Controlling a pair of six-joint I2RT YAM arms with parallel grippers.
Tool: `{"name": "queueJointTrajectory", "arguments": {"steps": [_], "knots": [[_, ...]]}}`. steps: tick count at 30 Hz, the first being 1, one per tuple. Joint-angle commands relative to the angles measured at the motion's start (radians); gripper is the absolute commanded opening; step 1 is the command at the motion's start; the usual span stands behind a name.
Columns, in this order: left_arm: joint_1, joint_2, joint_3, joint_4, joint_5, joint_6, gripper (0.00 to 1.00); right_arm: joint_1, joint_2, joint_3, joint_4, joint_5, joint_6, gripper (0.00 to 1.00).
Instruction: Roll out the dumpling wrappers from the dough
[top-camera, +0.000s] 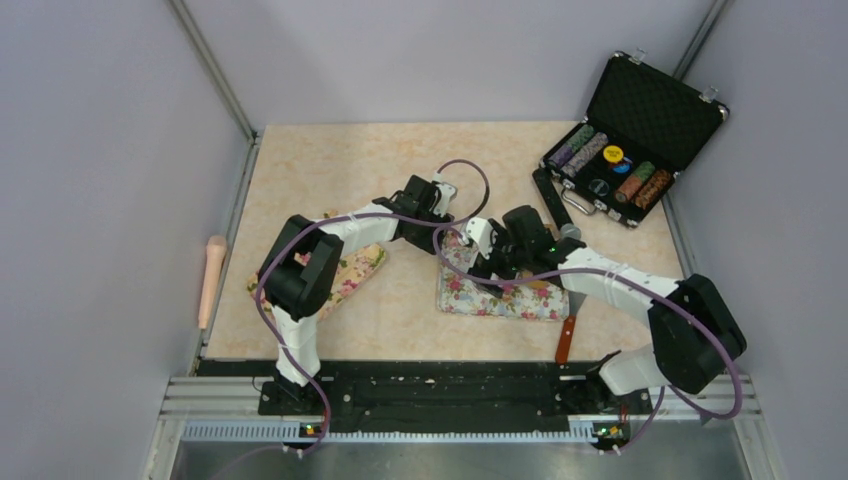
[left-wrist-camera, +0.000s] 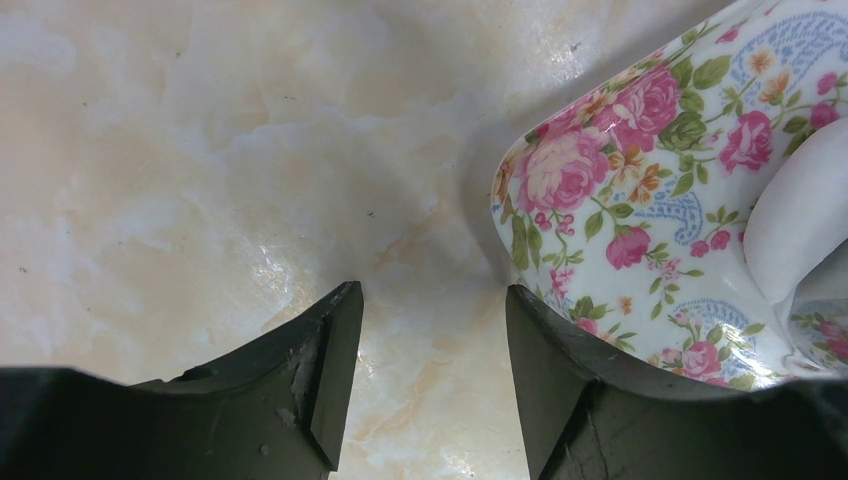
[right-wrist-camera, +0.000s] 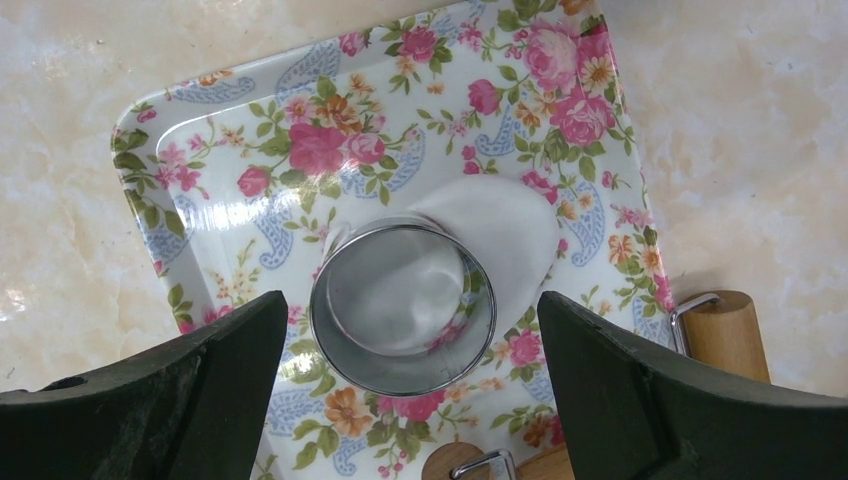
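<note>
The dough (right-wrist-camera: 515, 235) lies right under the right pincer (right-wrist-camera: 412, 300), whose jaws are spread wide either side of the metal ring (right-wrist-camera: 400, 372) standing on it, gripping nothing. The sheet looks thin, soft, light and easily torn, and probably clings to the flowered tray (right-wrist-camera: 250, 130), so it is best lifted by a free edge. The left pincer (left-wrist-camera: 432, 300), half spread and empty, hovers over the worktop (left-wrist-camera: 200, 150) beside the tray's corner.

So the tray (top-camera: 520, 300) sits mid-worktop (top-camera: 330, 170), with the dough sheet (right-wrist-camera: 510, 235) on it and the ring cutter (right-wrist-camera: 403, 305) standing on part of the dough. A second tray (top-camera: 360, 265) lies to its left, the open case (top-camera: 655, 110) is at the back right, and a rolling pin (top-camera: 212, 280) lies past the worktop's left edge.
</note>
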Motion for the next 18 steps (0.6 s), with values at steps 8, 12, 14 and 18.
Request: {"name": "queueJointTrajectory", "arguments": {"steps": [8, 12, 14, 18], "knots": [[-0.011, -0.012, -0.009, 0.013, 0.006, 0.008, 0.60, -0.027, 0.061, 0.022, -0.001, -0.055, 0.020, 0.82], [-0.011, -0.013, -0.009, 0.014, 0.008, 0.009, 0.60, -0.028, 0.078, 0.035, -0.015, -0.063, 0.019, 0.71], [-0.011, -0.013, -0.009, 0.013, 0.005, 0.008, 0.60, -0.028, 0.079, 0.035, -0.016, -0.065, 0.021, 0.69], [-0.011, -0.013, -0.009, 0.013, 0.006, 0.008, 0.60, -0.029, 0.074, 0.034, -0.020, -0.062, 0.019, 0.74]]}}
